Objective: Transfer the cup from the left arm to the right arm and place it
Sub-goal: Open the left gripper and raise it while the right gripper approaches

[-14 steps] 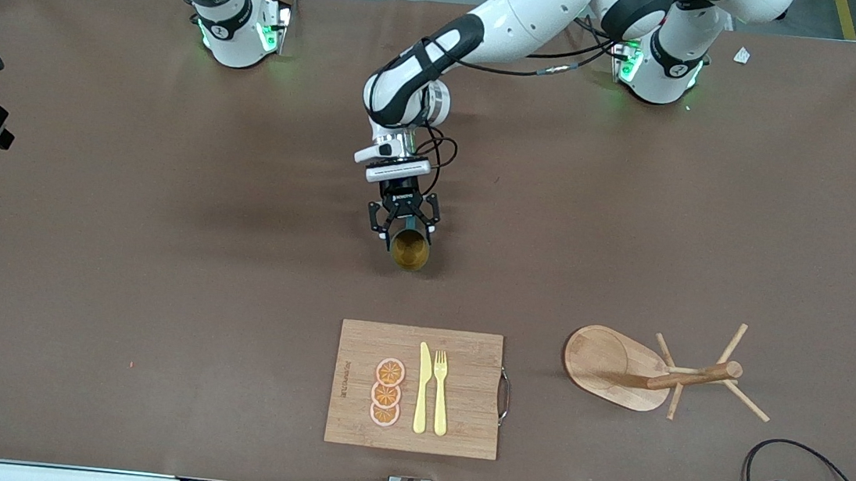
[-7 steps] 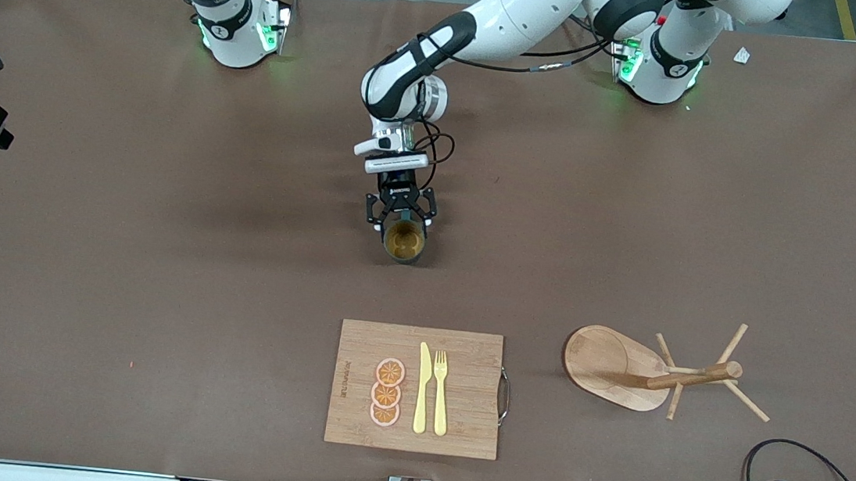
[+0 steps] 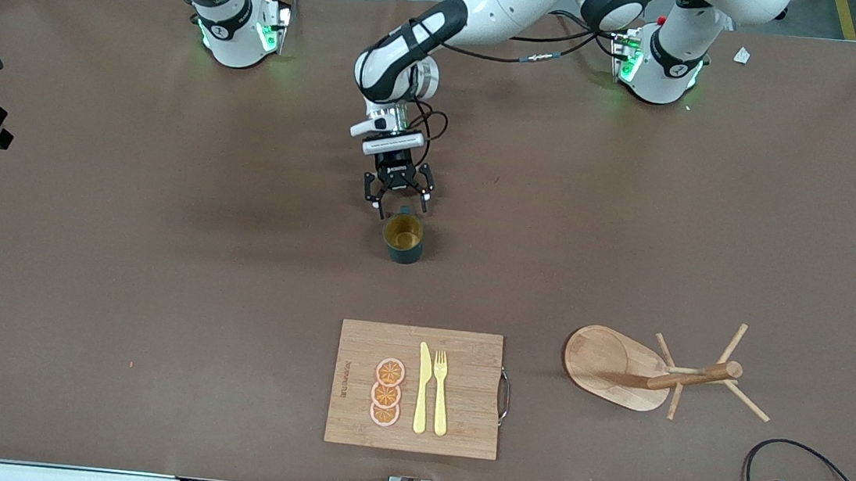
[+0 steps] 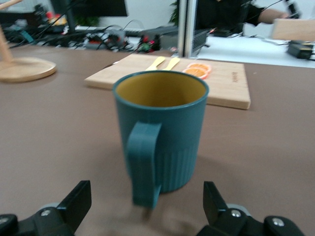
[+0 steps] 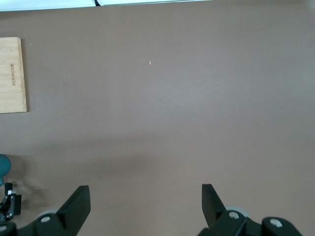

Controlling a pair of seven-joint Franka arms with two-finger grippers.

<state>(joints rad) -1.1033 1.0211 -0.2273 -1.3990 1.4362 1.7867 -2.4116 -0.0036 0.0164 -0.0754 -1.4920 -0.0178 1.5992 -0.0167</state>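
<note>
Left gripper [image 3: 397, 200] jaws are spread, empty, just clear of the teal cup [image 3: 402, 237] standing upright mid-counter [image 3: 160, 246]. Right gripper [image 5: 145, 206], spread, waits high. Risk: the handle, facing the jaws, could snag and tip it.

cup [image 5: 3, 164] cut off (edge) — right arm's upper links cropped

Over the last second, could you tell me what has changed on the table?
The left gripper let go of the cup and drew back toward its base, fingers open; the cup now stands upright on the table, free of the fingers. The right gripper waits open. The cutting board and wooden rack stayed put.
</note>
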